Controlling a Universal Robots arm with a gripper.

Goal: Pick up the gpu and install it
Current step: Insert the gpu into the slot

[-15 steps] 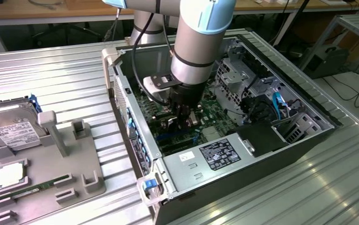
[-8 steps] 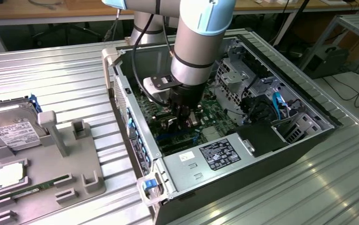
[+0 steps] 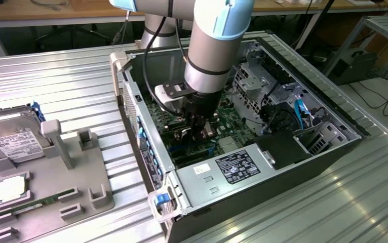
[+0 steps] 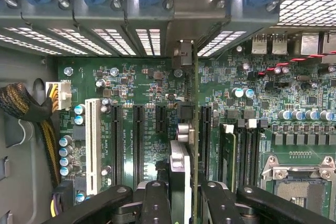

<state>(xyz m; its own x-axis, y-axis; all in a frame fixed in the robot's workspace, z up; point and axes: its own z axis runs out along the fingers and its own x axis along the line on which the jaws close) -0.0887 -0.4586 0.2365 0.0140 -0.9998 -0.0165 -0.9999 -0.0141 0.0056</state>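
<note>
1. Exterior view: an open computer case (image 3: 329, 147) lies on its side on a ribbed metal table (image 3: 66, 81). The arm (image 3: 214, 55) reaches down into it, and the gripper (image 3: 199, 132) sits low over the green motherboard (image 3: 238, 129), near the middle of the case.
2. Exterior view: something thin and dark sits between the fingers, but what it is cannot be told from here. A power supply (image 3: 231, 169) with a label fills the near end of the case.
3. Exterior view: on the exterior view's left, a grey holder tray (image 3: 79, 192) carries a hard drive (image 3: 15, 139), a square chip (image 3: 10, 190) and a green memory stick (image 3: 42, 203).
4. Wrist view: the gpu (image 4: 195, 129) stands on edge, seen as a thin vertical line running from the black fingers (image 4: 157, 203) up to the slotted rear wall of the case, with its metal bracket (image 4: 182, 53) at that wall.
5. Wrist view: the gripper (image 4: 186, 198) is clenched on the card, one finger on each side. The card stands over the motherboard (image 4: 152, 85) beside the black expansion slots (image 4: 138, 140); whether it is seated in a slot cannot be told.
</note>
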